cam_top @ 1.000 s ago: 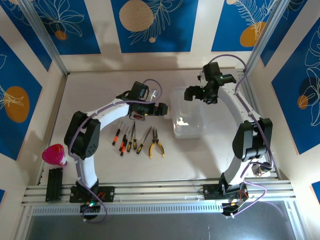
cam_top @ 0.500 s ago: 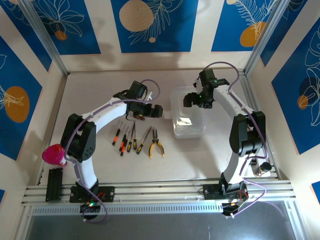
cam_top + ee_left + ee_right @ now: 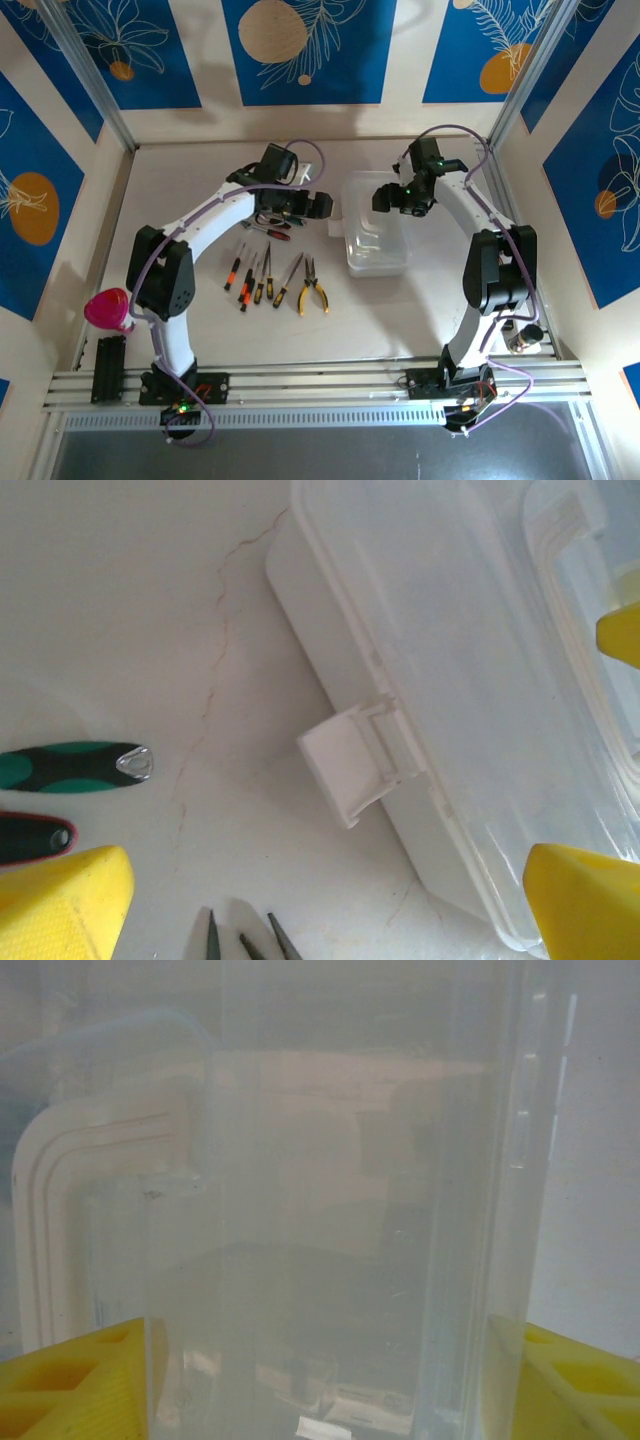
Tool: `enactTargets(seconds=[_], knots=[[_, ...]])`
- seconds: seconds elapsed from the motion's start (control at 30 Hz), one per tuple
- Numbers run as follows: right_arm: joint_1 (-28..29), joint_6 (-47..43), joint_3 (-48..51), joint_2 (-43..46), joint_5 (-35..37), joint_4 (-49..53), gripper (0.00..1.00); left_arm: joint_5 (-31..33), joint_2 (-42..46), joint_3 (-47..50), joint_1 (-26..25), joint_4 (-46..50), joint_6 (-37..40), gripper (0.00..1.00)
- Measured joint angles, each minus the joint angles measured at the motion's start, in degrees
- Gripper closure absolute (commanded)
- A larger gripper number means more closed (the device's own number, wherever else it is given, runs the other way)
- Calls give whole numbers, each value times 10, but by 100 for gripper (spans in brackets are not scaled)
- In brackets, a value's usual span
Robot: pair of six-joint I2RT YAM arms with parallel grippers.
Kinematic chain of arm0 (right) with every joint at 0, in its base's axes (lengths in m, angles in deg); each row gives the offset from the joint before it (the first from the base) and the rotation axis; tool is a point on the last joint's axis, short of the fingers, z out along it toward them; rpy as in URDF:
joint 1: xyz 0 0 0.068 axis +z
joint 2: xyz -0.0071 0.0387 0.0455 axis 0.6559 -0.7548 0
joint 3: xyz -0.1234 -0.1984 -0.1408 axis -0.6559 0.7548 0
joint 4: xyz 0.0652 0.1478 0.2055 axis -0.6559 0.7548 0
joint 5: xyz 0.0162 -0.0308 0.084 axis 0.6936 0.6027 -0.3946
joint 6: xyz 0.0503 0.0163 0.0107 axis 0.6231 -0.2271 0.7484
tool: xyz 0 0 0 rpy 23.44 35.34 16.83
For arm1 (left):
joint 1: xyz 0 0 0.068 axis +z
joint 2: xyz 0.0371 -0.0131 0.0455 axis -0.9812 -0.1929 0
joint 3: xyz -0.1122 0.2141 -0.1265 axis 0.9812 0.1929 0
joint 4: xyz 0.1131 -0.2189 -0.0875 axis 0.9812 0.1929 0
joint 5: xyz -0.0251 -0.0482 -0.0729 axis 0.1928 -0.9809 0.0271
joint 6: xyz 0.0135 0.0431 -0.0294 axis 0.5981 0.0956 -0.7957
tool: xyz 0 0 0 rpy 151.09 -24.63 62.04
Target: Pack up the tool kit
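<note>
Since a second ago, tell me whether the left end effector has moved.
Yes: the left end effector has shifted slightly toward the far wall, away from the pliers, staying left of the case.

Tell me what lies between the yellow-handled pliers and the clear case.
Nothing lies there. In the top view, only a bare strip of table separates the pliers from the clear case.

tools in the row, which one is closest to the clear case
The yellow-handled pliers, at the row's right end; the screwdrivers all lie farther left from the case.
</note>
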State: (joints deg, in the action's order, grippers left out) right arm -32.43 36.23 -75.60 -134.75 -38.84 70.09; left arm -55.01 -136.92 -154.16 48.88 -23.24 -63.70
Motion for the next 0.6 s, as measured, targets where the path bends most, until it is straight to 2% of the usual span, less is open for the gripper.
enactTargets(seconds=[0.33, 0.6], knots=[[-50, -4, 32, 14, -108, -36, 40, -72, -29, -12, -8, -60, -24, 0], [-62, -2, 55, 22, -158, -60, 44, -116, -54, -37, -31, -135, -49, 0]])
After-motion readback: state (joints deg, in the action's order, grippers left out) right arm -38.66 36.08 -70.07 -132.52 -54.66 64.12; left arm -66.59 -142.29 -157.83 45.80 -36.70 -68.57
